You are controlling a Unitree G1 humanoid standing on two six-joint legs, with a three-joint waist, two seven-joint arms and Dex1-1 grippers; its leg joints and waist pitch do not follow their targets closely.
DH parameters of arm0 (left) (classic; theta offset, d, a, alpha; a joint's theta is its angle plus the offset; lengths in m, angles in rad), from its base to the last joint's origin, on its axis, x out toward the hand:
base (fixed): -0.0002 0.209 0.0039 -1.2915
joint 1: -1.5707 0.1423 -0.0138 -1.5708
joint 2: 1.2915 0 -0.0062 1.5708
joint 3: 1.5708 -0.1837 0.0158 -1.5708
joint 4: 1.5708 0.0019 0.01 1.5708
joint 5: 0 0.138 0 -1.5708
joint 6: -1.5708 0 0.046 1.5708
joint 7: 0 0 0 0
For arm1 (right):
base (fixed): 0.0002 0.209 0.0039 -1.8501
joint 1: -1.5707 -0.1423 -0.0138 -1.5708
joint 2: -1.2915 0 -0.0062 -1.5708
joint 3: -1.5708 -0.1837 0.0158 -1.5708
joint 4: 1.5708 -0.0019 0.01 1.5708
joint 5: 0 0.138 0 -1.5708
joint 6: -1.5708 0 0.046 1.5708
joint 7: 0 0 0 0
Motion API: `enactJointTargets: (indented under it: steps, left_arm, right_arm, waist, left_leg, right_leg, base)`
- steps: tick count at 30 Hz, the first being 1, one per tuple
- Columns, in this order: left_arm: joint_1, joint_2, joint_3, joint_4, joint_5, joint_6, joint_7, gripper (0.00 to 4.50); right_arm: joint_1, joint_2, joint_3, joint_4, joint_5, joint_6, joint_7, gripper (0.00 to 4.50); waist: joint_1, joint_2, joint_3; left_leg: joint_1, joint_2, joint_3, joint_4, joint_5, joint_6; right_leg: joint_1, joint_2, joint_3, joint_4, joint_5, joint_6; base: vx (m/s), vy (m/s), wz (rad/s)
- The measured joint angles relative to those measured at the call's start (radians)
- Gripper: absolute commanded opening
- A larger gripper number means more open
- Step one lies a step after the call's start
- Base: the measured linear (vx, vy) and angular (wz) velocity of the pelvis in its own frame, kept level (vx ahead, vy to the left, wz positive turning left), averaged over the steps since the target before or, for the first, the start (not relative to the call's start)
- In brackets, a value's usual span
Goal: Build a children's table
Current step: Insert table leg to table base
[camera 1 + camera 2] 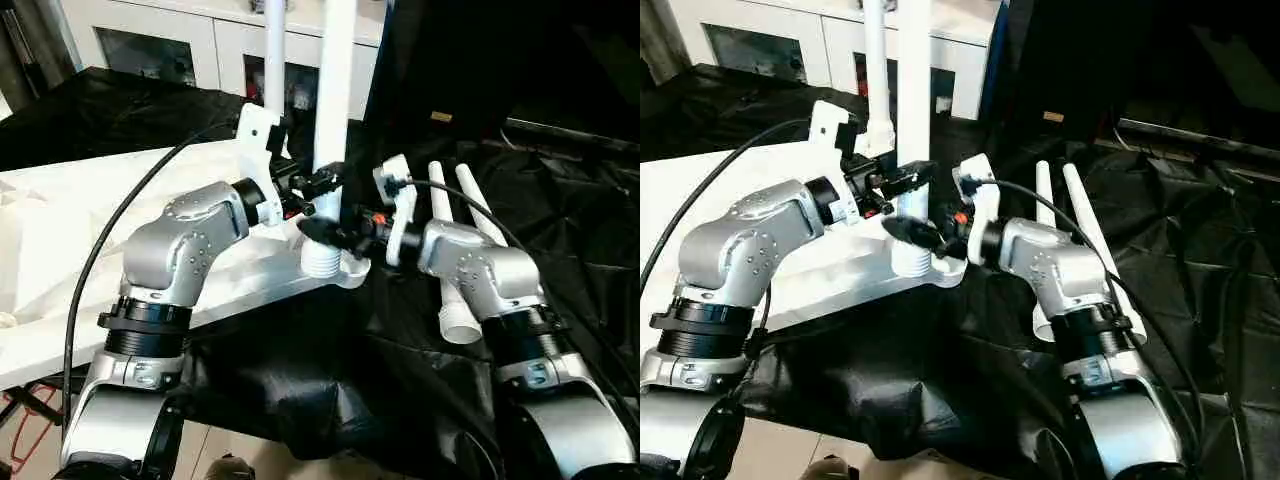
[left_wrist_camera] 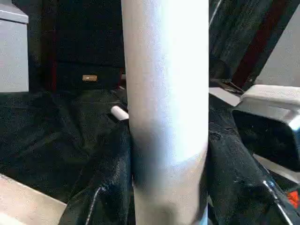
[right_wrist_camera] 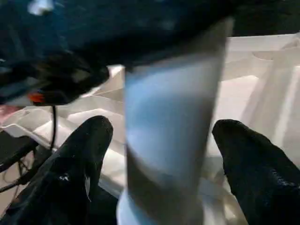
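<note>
Fingers of the left gripper [image 1: 318, 182] clamp the upright leg [image 1: 334, 90]; right fingers [image 3: 89, 154] stand wide, straddling it untouching above the corner socket [image 1: 330, 262]. Seating underway; next needs downward twisting.

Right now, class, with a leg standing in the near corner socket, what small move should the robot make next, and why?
Probably close the right hand on the upright leg: its fingers stand apart from the leg, whose threaded base shows above the socket.
</note>
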Motion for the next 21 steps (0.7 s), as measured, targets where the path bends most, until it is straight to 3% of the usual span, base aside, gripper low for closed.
enactJointTargets:
  steps: [16, 21]
  left_arm:
    - [0.015, -0.004, -0.023, -0.025, 0.004, -0.023, -0.013, 1.93]
    - [0.015, -0.002, -0.032, -0.027, 0.004, -0.024, -0.021, 1.93]
  right_arm:
    - [0.0, 0.0, 0.008, 0.009, -0.011, -0.001, 0.034, 2.05]
    - [0.0, 0.0, 0.013, 0.01, -0.013, -0.001, 0.04, 1.92]
  waist:
    - [-0.001, 0.0, 0.0]
    - [-0.001, 0.0, 0.0]
  left_leg:
    - [0.0, 0.0, 0.0, 0.0, 0.0, 0.0]
    - [0.0, 0.0, 0.0, 0.0, 0.0, 0.0]
  right_leg:
    - [0.0, 0.0, 0.0, 0.0, 0.0, 0.0]
    - [0.0, 0.0, 0.0, 0.001, 0.0, 0.0]
  base:
    - [0.0, 0.0, 0.0]
    - [0.0, 0.0, 0.0]
